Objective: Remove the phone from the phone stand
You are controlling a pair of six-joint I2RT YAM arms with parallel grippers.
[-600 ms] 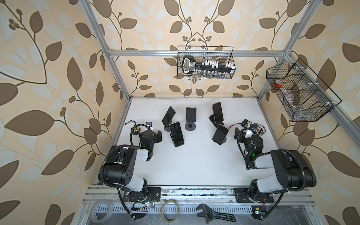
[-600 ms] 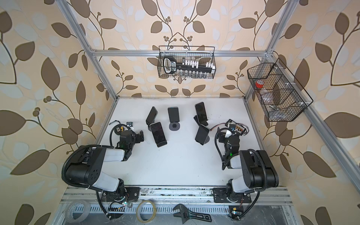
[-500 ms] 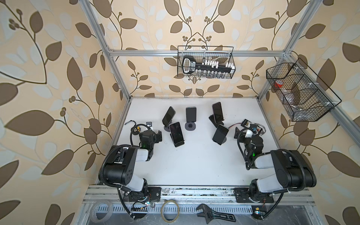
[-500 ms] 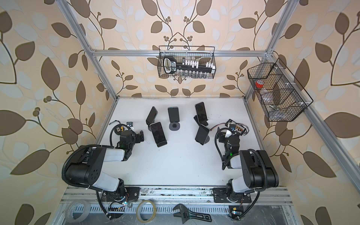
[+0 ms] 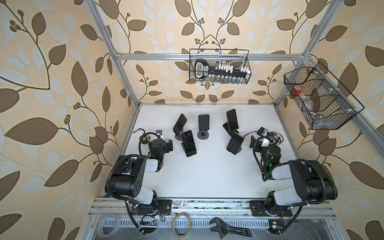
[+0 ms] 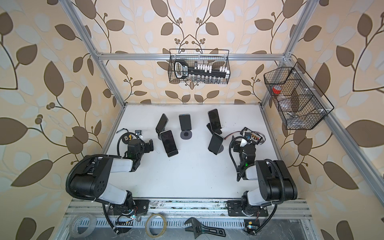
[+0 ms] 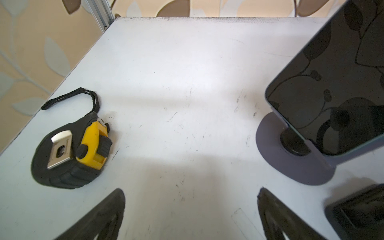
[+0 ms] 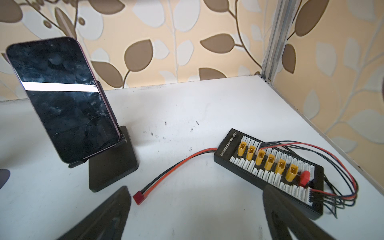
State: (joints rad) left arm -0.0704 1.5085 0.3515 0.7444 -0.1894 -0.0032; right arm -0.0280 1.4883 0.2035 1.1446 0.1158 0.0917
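Observation:
Several dark phones lean on stands across the back half of the white table (image 5: 207,176). Nearest my left gripper (image 5: 160,143) (image 7: 191,191) are a phone (image 5: 180,124) (image 7: 336,87) on a grey round-based stand (image 7: 291,162) and a second phone (image 5: 188,142) in front of it. My right gripper (image 5: 265,143) (image 8: 196,189) faces a phone (image 5: 232,120) (image 8: 62,99) on a black stand (image 8: 112,166), with another phone (image 5: 234,143) to its left. Both grippers are open with nothing between their fingers, and neither touches a phone.
A black and yellow tape measure (image 7: 70,149) (image 5: 145,138) lies by the left table edge. A black charging board (image 8: 270,168) (image 5: 268,134) with red and black wires lies near the right edge. A centre phone (image 5: 203,122) stands on a round base (image 5: 203,134).

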